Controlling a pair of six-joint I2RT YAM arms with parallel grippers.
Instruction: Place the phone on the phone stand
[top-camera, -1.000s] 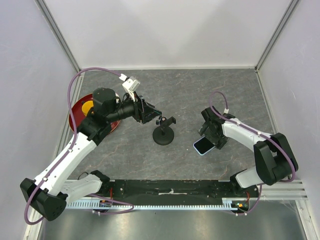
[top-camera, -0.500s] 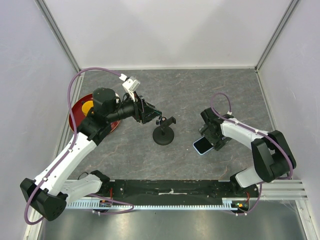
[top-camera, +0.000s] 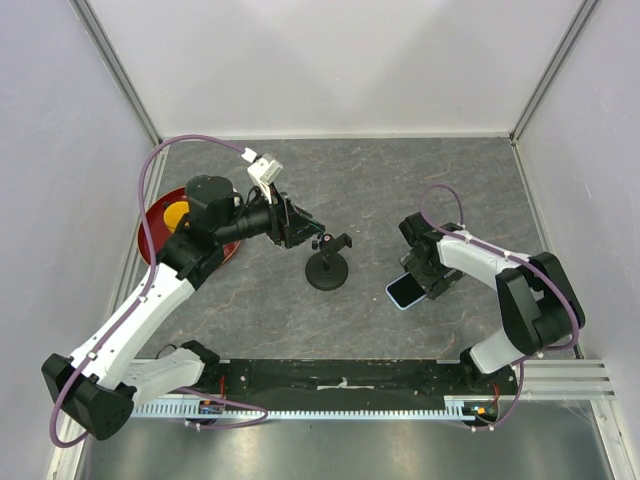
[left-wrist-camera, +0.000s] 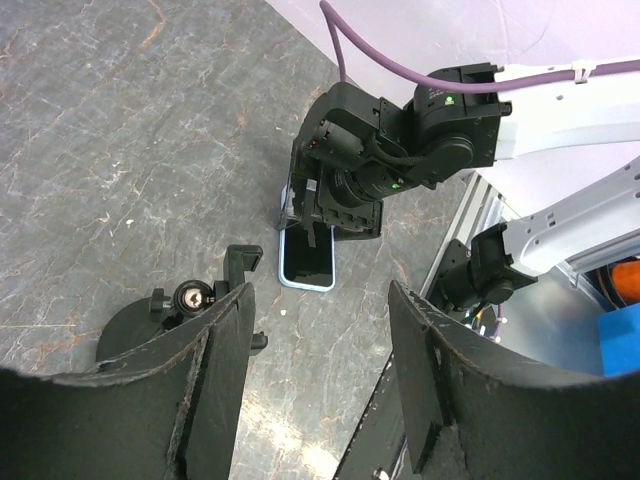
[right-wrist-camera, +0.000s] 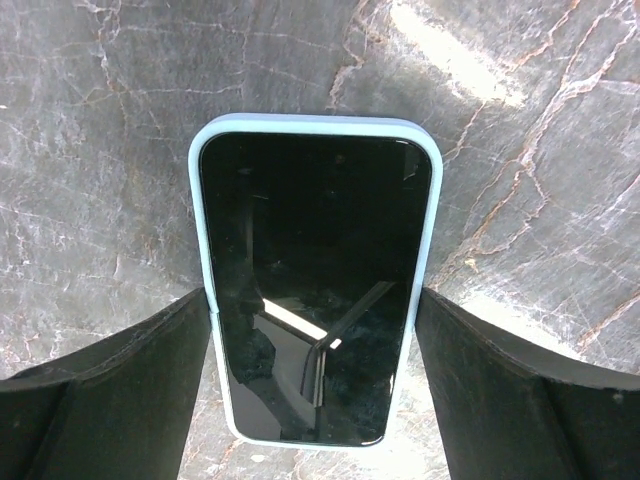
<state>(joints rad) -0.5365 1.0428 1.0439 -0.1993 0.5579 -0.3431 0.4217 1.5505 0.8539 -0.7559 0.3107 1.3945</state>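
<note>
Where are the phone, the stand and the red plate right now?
phone (right-wrist-camera: 315, 285): right wrist view, middle of its black screen.
stand (top-camera: 335, 278): top external view, on its round base.
red plate (top-camera: 150, 237): top external view, on the bare red part by its left rim.

Grey marbled table (top-camera: 400, 180) with phone (top-camera: 405, 292), phone stand (top-camera: 327, 268), red plate (top-camera: 152, 228)

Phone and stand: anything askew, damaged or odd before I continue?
Nothing stands out. The phone lies flat, screen up, with no visible cracks, and the right end effector is closing on its long edges. The phone stand is upright on its disc base, cradle empty.
</note>
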